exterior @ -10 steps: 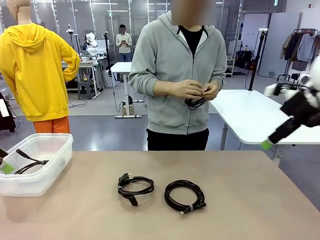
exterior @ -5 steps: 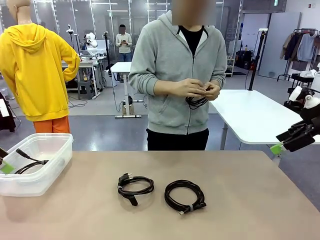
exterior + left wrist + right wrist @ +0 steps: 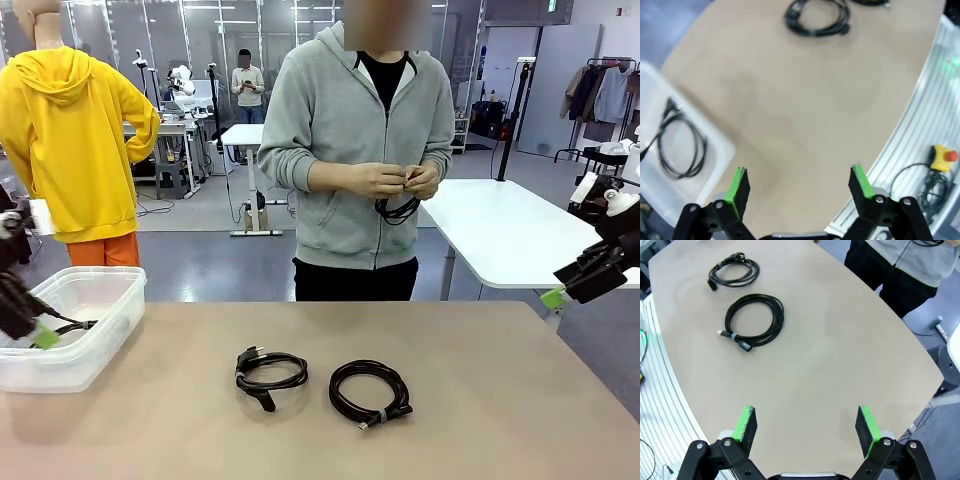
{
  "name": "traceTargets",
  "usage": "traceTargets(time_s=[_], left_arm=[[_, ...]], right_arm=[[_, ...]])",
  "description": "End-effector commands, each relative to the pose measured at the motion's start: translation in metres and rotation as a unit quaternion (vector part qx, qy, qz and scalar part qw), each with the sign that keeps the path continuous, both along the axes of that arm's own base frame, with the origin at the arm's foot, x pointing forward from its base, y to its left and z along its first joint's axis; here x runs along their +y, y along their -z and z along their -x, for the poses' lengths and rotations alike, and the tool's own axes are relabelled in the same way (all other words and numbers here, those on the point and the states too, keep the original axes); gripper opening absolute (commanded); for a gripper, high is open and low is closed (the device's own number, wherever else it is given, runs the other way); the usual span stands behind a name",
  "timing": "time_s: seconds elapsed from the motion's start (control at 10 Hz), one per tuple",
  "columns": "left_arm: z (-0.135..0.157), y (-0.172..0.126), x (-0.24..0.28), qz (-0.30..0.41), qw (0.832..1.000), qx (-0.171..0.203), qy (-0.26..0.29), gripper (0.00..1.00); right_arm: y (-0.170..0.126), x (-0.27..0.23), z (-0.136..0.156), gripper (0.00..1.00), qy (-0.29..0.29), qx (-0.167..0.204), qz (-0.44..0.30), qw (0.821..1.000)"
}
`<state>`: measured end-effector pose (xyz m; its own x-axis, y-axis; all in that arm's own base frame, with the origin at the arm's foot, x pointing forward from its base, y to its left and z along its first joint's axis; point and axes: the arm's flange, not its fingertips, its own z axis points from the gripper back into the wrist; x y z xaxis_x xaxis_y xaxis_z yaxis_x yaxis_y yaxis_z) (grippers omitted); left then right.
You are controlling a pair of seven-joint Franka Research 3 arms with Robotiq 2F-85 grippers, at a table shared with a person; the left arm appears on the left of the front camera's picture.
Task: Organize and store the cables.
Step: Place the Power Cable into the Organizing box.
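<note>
In the front view we see two cables [image 3: 271, 376] [image 3: 370, 392] on the table [image 3: 500, 400], a third cable [image 3: 65, 326] in the bin [image 3: 80, 360], a fourth cable [image 3: 395, 207] in the person's hands [image 3: 385, 180]; in the left wrist view the left gripper [image 3: 799, 175] is wide open near the bin; in the right wrist view the right gripper [image 3: 806, 415] is wide open over the table.

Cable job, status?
Left hand by bin, right hand raised at right; both open, empty. Plug cable, tied cable on table; third cable in bin; person holds fourth cable. Nothing blocking.
</note>
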<state>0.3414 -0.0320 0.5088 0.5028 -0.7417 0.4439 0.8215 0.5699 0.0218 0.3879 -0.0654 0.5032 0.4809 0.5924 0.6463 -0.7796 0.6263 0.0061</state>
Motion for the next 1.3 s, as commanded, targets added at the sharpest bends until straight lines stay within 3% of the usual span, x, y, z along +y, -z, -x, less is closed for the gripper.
traceTargets(time_s=[0.0, 0.4, 0.8, 0.9, 1.0, 1.1, 1.2], left_arm=[[-0.031, 0.004, -0.059, 0.008, 0.999, 0.044, -0.007, 1.00], [-0.071, 0.020, -0.180, -0.050, 0.996, 0.043, -0.057, 1.00], [-0.117, 0.041, -0.233, -0.073, 0.988, 0.094, -0.101, 1.00], [-0.126, 0.045, -0.237, -0.074, 0.983, 0.108, -0.128, 1.00], [-0.136, 0.048, -0.241, -0.057, 0.972, 0.117, -0.197, 1.00], [-0.142, 0.052, -0.246, -0.049, 0.957, 0.142, -0.249, 1.00], [-0.149, 0.057, -0.251, -0.051, 0.930, 0.166, -0.323, 1.00]], right_arm=[[-0.004, 0.001, -0.001, 1.00, 0.010, 0.011, -0.004, 1.000], [-0.004, 0.001, -0.001, 1.00, 0.010, 0.011, -0.004, 1.000], [-0.004, 0.001, -0.001, 1.00, 0.010, 0.011, -0.004, 1.000], [-0.004, 0.001, -0.001, 1.00, 0.010, 0.011, -0.004, 1.000], [-0.004, 0.001, -0.001, 1.00, 0.010, 0.011, -0.004, 1.000], [-0.004, 0.001, -0.001, 1.00, 0.010, 0.011, -0.004, 1.000], [-0.004, 0.001, -0.001, 1.00, 0.010, 0.011, -0.004, 1.000]])
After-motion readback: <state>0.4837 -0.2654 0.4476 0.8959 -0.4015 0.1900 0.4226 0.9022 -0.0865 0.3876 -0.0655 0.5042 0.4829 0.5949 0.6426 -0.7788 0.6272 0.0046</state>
